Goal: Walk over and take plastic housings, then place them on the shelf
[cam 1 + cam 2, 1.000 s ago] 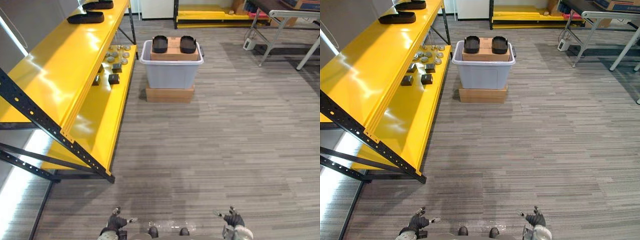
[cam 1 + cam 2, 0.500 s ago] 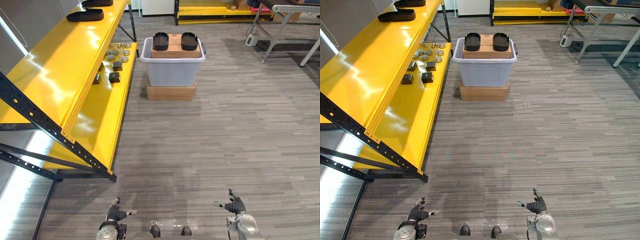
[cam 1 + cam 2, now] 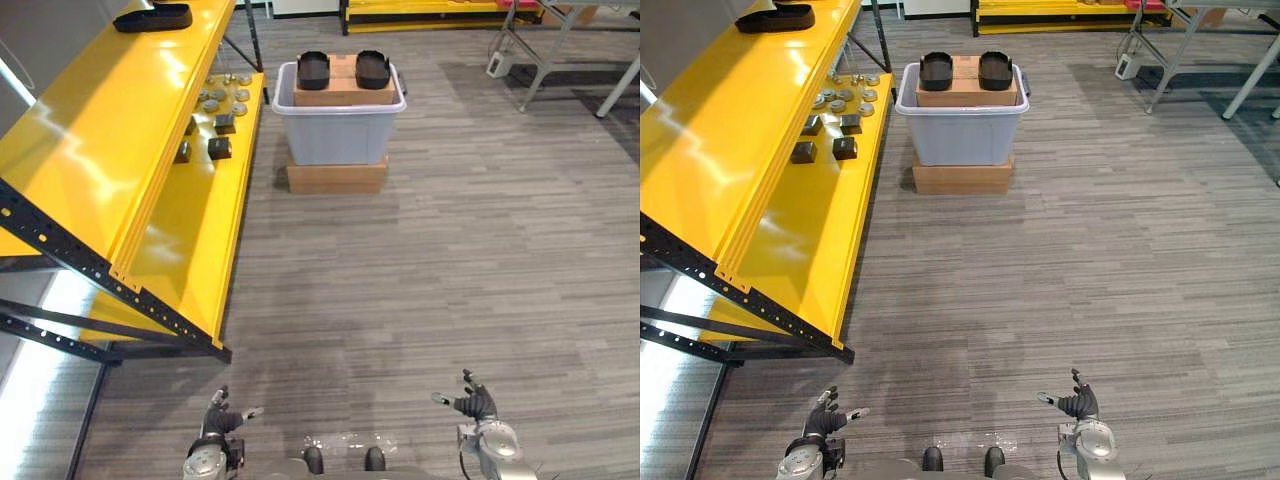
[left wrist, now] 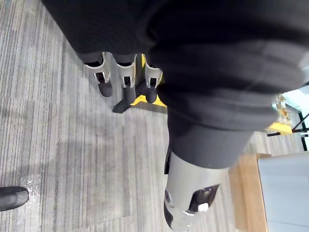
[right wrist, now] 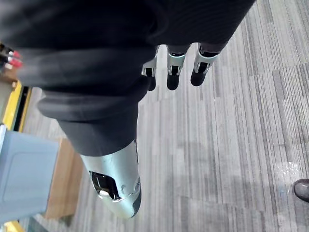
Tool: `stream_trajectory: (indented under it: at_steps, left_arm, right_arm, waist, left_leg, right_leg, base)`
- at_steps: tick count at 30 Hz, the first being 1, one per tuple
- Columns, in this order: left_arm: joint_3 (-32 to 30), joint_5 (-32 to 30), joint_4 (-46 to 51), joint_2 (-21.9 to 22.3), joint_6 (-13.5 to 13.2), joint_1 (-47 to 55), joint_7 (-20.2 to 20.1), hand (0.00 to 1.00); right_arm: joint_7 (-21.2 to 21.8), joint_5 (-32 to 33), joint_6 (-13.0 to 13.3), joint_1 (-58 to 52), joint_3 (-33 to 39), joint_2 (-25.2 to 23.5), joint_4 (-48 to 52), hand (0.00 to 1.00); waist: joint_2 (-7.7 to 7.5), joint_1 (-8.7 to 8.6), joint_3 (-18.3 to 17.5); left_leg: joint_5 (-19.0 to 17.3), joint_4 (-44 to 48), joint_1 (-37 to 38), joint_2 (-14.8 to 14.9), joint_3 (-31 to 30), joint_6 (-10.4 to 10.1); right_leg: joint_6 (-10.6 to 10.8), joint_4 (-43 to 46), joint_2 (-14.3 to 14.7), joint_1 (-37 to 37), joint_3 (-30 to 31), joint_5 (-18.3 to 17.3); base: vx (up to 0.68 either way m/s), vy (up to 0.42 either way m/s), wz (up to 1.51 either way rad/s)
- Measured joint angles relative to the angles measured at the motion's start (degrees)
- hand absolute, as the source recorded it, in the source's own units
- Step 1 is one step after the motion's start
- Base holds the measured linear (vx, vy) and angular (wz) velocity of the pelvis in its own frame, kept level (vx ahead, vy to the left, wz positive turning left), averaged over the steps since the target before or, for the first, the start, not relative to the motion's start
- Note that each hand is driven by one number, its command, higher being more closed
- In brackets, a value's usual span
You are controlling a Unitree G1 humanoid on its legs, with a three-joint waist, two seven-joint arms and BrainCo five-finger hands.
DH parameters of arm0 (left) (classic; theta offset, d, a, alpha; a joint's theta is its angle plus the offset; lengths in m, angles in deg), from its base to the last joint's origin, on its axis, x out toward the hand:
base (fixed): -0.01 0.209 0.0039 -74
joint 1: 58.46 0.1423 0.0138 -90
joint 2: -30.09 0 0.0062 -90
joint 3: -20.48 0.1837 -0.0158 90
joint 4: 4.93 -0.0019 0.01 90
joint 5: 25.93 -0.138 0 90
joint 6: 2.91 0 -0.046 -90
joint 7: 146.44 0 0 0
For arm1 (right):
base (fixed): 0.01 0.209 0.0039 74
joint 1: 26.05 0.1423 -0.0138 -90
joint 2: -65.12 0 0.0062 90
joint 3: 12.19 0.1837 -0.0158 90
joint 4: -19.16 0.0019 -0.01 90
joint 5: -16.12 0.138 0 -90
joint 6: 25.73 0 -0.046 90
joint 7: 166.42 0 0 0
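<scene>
Nearest, the left robot hand (image 3: 222,420) and the right robot hand (image 3: 474,405) hang low over the grey carpeted floor (image 3: 420,280), fingers straight and empty, so nothing is picked up yet. Well ahead, 2 black plastic housings (image 3: 313,70) sit on a brown cardboard box (image 3: 343,96) in a grey plastic tote (image 3: 340,138). Farthest, 1 black housing (image 3: 152,17) already lies on the yellow metal shelf (image 3: 100,120), so most of the task looks undone.

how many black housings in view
3 housings: two side by side on the cardboard box in the grey bin, one on the yellow shelf. Others may sit past the view's top edge.
</scene>
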Motion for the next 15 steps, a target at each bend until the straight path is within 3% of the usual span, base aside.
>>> stream_trajectory:
  at_steps: [1, 3, 5, 7, 9, 10, 12, 13, 14, 15]
  left_arm:
    - [0.0, 0.4, 0.4, 0.0, 0.0, 0.0, 0.0, 0.00]
    - [0.2, 0.6, 1.1, -0.2, 0.0, -0.3, 0.1, 0.00]
    - [0.3, 0.8, 1.2, -1.0, 0.1, -1.2, 0.1, 0.00]
    - [0.3, 0.8, 1.3, -1.6, 0.0, -2.1, 0.2, 0.00]
    - [0.3, 1.2, 1.3, -1.5, 0.0, -3.3, 0.6, 0.00]
    - [0.3, 1.2, 1.3, -1.4, 0.0, -3.5, 1.0, 0.00]
    - [0.3, 1.2, 1.1, -1.6, 0.0, -3.1, 1.3, 0.00]
    - [0.2, 1.2, 0.4, -1.1, 0.0, -2.9, 1.3, 0.00]
    - [0.2, 1.2, 0.4, -0.5, 0.0, -3.0, 1.3, 0.00]
    - [0.2, 1.2, 0.4, -0.2, -0.1, -3.7, 1.2, 0.00]
  right_arm:
    - [0.0, 0.0, -0.1, 0.0, 0.0, 0.0, 0.0, 0.00]
    - [0.0, 0.1, -0.2, -0.1, -0.1, -0.2, 0.0, 0.00]
    - [0.0, 0.0, -0.3, 0.0, -0.2, -0.2, 0.0, 0.00]
    - [0.0, 0.0, -0.3, 1.0, -0.5, 0.1, 0.0, 0.00]
    - [0.0, 0.0, -0.3, 2.6, -0.6, 1.0, 0.0, 0.00]
    - [0.0, 0.0, -0.3, 3.1, -0.8, 1.3, 0.0, 0.00]
    - [-0.1, -0.1, -0.3, 2.8, -2.1, 1.5, 0.1, 0.00]
    - [0.0, -0.1, -0.4, 2.3, -2.4, 1.6, 0.1, 0.00]
    - [0.0, -0.1, -0.6, 2.5, -2.4, 1.6, 0.2, 0.00]
    - [0.0, -0.1, -0.8, 3.0, -2.5, 1.3, 0.1, 0.00]
  waist:
    - [0.14, -0.08, 0.3]
    - [0.31, -0.25, 1.0]
    - [-0.01, -0.40, 1.9]
    - [0.56, -1.24, 2.6]
    - [1.49, -2.36, 4.0]
    - [1.77, -2.46, 4.7]
    - [0.68, -2.75, 4.6]
    - [0.88, -3.28, 4.9]
    - [1.95, -3.26, 4.4]
    - [1.99, -3.53, 4.4]
  left_leg:
    - [-1.2, 1.1, 0.4, -0.2, 0.1, 0.3]
    - [-2.8, 0.9, 3.0, -0.4, -0.3, 1.5]
    - [-3.7, -0.8, 7.5, -0.9, -0.6, 1.8]
    - [-4.0, -2.4, 9.6, -0.2, -2.2, 1.3]
    - [-4.9, -3.5, 11.9, 1.9, -3.5, -0.4]
    - [-5.4, -3.7, 13.2, 2.7, -3.6, -1.3]
    - [-6.8, -4.1, 16.1, 3.0, -4.4, -4.2]
    - [-7.6, -3.9, 17.6, 3.9, -5.5, -5.5]
    - [-7.3, -2.2, 17.0, 5.7, -5.9, -6.3]
    - [-5.6, 4.0, 14.2, 6.4, -6.3, -8.4]
  right_leg:
    - [2.1, 7.4, -0.5, -2.6, -0.4, -2.6]
    - [4.1, 22.2, -1.6, -8.6, -2.9, -4.5]
    - [2.1, 28.6, -3.7, -13.0, -7.7, -7.1]
    - [1.5, 25.7, -3.5, -16.6, -10.3, -7.3]
    - [-0.2, 19.9, -2.5, -20.8, -11.5, -4.9]
    - [-0.3, 16.4, -1.8, -22.1, -11.4, -1.9]
    - [-2.2, 9.7, -1.6, -23.1, -10.1, 6.4]
    - [-5.2, 12.2, -1.7, -23.2, -10.1, 11.2]
    - [-6.0, 15.1, -1.1, -24.1, -11.6, 8.8]
    - [-6.7, 16.8, -0.5, -24.0, -12.4, 5.7]
  base:
    - [0.13, 0.100, -0.10]
    - [0.17, 0.089, 0.00]
    - [0.27, 0.057, 0.11]
    - [0.41, -0.004, 0.40]
    - [0.50, -0.073, 0.50]
    - [0.39, -0.082, 0.28]
    - [0.51, -0.150, 0.32]
    - [0.59, -0.214, 0.28]
    - [0.58, -0.244, 0.33]
    - [0.58, -0.247, 0.14]
